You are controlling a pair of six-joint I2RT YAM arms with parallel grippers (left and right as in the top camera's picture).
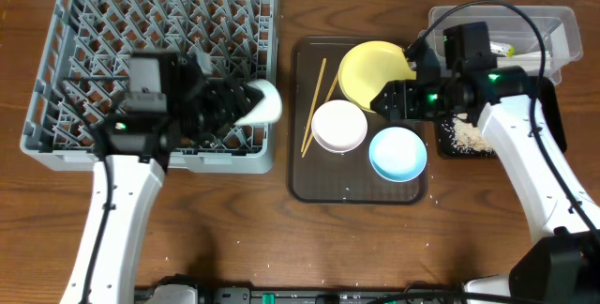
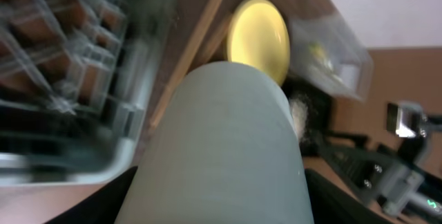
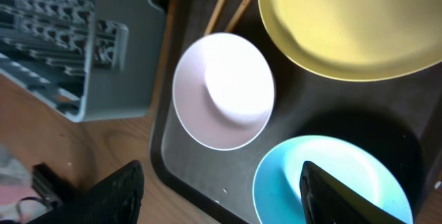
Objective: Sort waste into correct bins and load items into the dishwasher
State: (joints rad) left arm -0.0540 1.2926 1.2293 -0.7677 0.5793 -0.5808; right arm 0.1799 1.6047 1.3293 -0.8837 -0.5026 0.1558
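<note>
Filling the left wrist view, the small white cup (image 2: 228, 148) is sitting clamped between the dark fingers (image 2: 110, 200) of the left gripper (image 1: 247, 105), which I am holding sideways at the right rim of the grey dish rack (image 1: 56, 88). That arm is rising from the table's (image 1: 234, 229) near edge and bending rightward across the rack. I am reaching the right arm from the near right corner, its wrist turning left above the black tray (image 1: 445, 149) that carries the rice grains (image 1: 466, 135). The right gripper (image 3: 221, 172) is hanging released, jaws spread with nothing between them, over the brown tray (image 1: 305, 177). On that tray are lying the yellow plate (image 1: 370, 69), white bowl (image 1: 338, 126), light-blue bowl (image 1: 397, 152) and chopsticks (image 1: 313, 107). Beyond, the clear tub (image 1: 553, 22) is holding the yellow-green packet (image 1: 502, 49).
</note>
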